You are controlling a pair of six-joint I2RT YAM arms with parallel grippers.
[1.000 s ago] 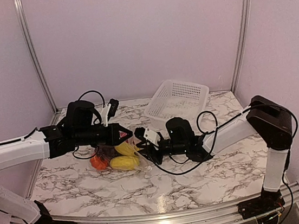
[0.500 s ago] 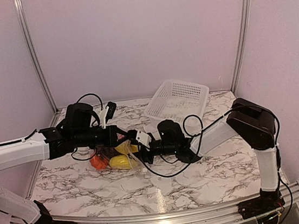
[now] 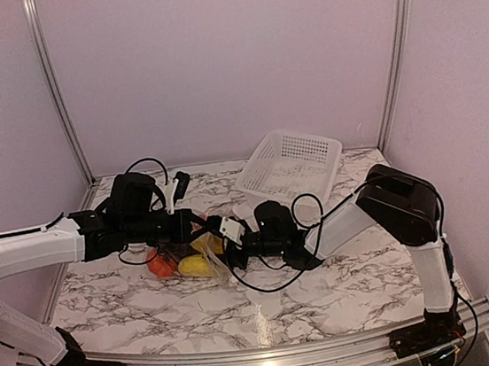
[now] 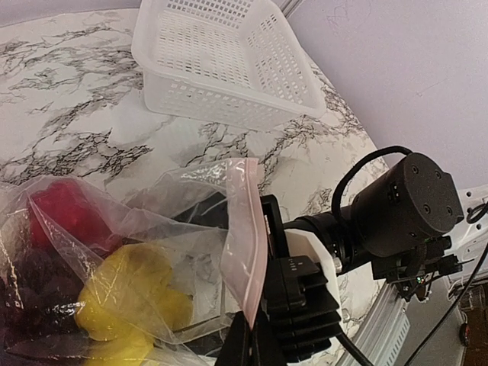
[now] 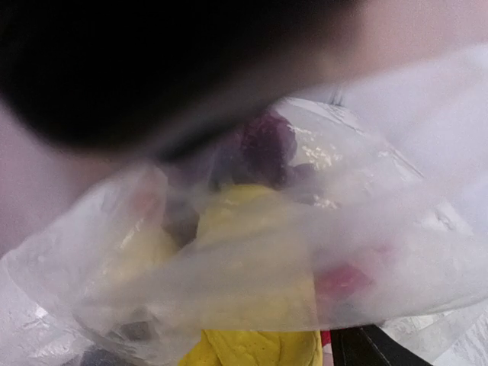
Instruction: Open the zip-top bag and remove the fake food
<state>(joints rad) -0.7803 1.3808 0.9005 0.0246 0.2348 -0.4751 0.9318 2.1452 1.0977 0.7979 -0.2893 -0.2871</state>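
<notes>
Right pincer [image 3: 225, 242] has slid further left, up against the zip-top bag [image 4: 175, 187]; its jaws are open wide | left pincer [image 4: 248, 339] pinched narrow on the bag's pink zip strip [image 4: 245, 229] | bag on table [image 3: 329, 289], centre-left of top view | fake food [image 4: 130, 293] inside: yellow, red, purple

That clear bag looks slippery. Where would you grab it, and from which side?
Probably the pink zip strip at the mouth of the zip-top bag. It stands up as a flat, stiffer band clear of the fake food, so pinch across its flat faces from the mouth end.
</notes>
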